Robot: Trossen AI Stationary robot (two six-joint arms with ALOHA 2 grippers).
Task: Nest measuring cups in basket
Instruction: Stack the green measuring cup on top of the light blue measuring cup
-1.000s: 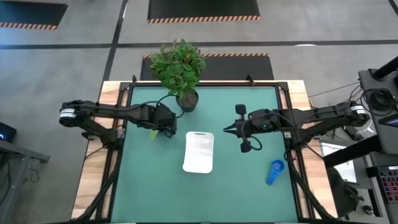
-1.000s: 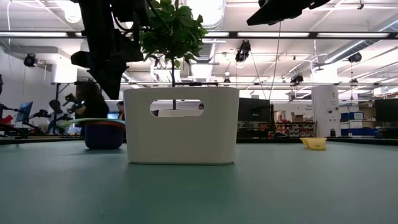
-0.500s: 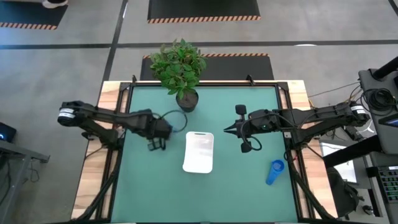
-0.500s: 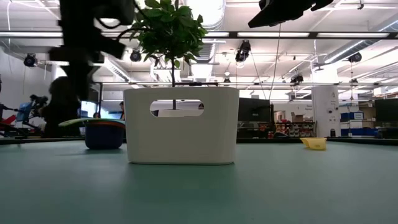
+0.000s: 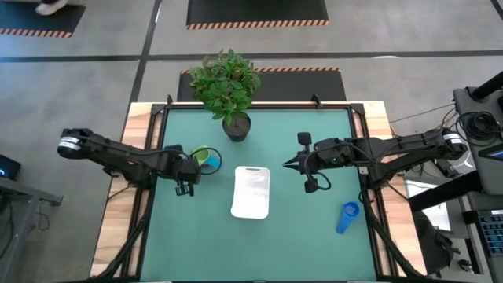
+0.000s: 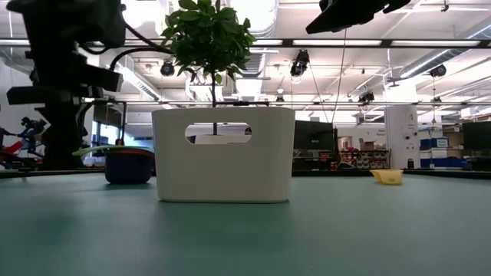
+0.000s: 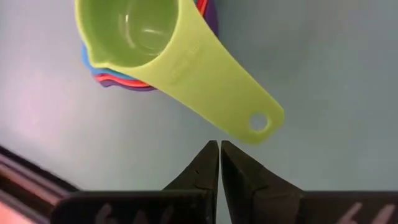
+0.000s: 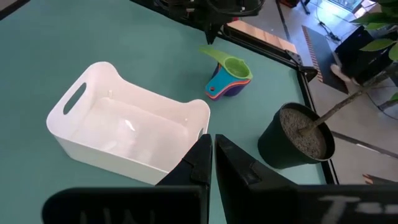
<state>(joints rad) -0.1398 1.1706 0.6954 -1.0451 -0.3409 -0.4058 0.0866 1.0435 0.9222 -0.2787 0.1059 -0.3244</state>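
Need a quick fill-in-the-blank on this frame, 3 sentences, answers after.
1. The top cup of the nested stack is coloured ____.
2. The white basket holds ____ cups.
3. The left gripper has its fingers ____, just off the green cup's handle; the right gripper waits to the right of the basket.

Missing words: green; no; shut

Left arm reaches in from the left edge, low, its left gripper point(image 5: 185, 189) pointing down with fingers point(image 7: 205, 167) pressed together, holding nothing. Right arm stretches in from the right, raised, right gripper point(image 5: 289, 164) closed and empty.
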